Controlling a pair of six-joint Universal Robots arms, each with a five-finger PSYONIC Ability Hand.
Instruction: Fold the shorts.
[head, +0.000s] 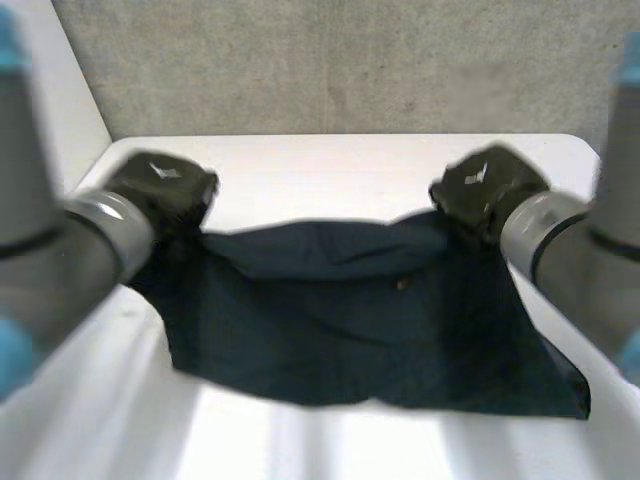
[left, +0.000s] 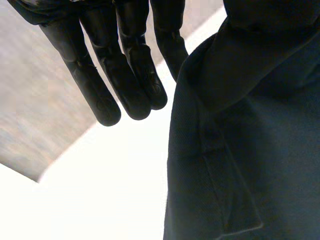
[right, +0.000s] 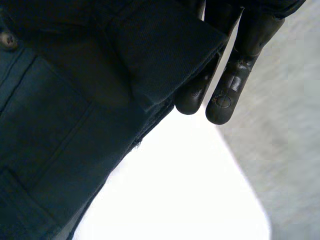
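Dark navy shorts (head: 350, 320) lie spread across the white table (head: 330, 165), their far edge raised and sagging between my two hands. My left hand (head: 160, 190) holds the far left corner. In the left wrist view its fingers (left: 125, 75) point straight out beside the cloth (left: 250, 150), which runs up under the palm. At the far right corner my right hand (head: 490, 190) grips the waistband. The right wrist view has the band (right: 165, 45) pinched against the fingers (right: 235, 75), whose tips stick out past it. The near hem rests on the table.
A small button (head: 403, 284) sits near the middle of the shorts, seen also as a button (right: 6, 40) by the waistband. A grey wall (head: 330, 60) stands behind the table's far edge. Bare table lies beyond and in front of the shorts.
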